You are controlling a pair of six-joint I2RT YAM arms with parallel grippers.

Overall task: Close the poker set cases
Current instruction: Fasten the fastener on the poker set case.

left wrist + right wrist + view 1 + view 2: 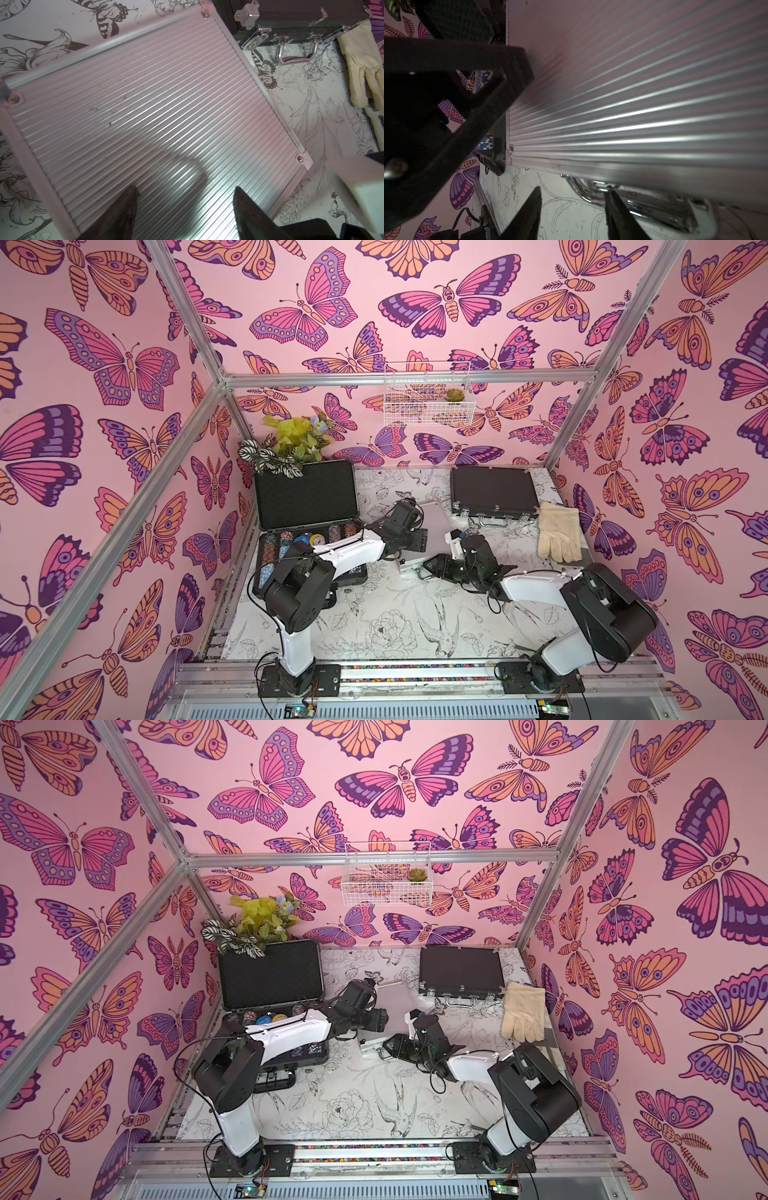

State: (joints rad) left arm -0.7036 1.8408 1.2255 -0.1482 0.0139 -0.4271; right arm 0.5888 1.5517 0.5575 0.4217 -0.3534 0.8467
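The small silver ribbed case (436,526) (155,104) lies mid-table with its lid low over the base. My left gripper (186,188) (417,537) stands open right over that lid, holding nothing. My right gripper (573,190) (430,568) is open at the case's front edge. One of its fingertips is beside the chrome handle (583,193), with bare table between the fingers. The large dark-grey case (307,493) at the left stands open, with chips (291,539) showing in its base. The black silver-latched case (492,489) (291,18) lies shut at the back right.
A cream glove (559,535) lies right of the black case. Potted plants (286,443) stand behind the grey case's raised lid. A white wire basket (428,393) hangs on the back wall. Pink butterfly walls enclose the table on three sides.
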